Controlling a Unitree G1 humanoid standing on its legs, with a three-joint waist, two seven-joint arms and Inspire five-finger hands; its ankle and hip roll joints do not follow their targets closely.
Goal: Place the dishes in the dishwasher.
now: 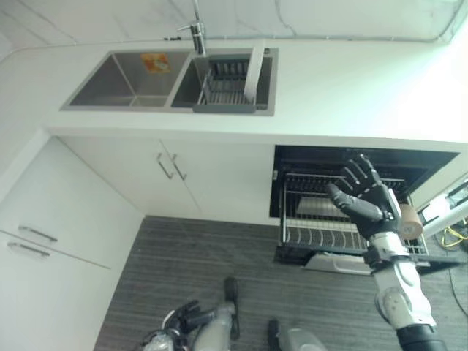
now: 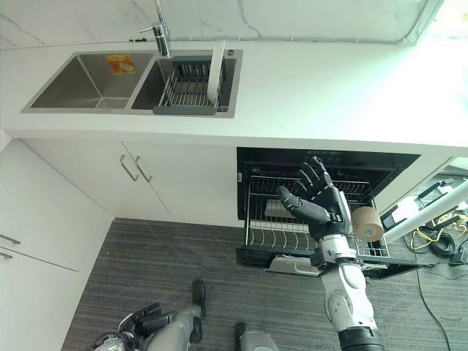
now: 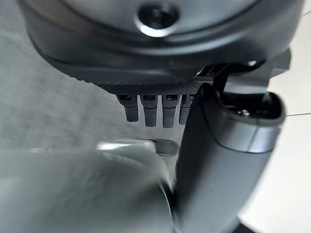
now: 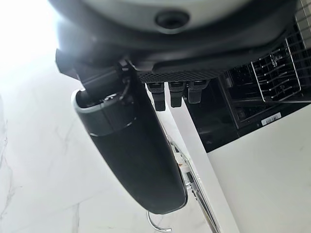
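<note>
1 white dish [image 2: 214,73] upright in sink rack [image 2: 186,91], well apart from right hand [image 2: 322,201]; fingers [image 2: 316,175] spread, empty.

Part of the pulled-out dishwasher rack [image 2: 281,230] is hidden behind the raised right hand [image 2: 322,201]. The dishwasher's dark interior [image 1: 314,162] can partly be made out. The white plate [image 1: 253,72] standing in the sink rack [image 1: 219,91] is seen edge-on only.
</note>
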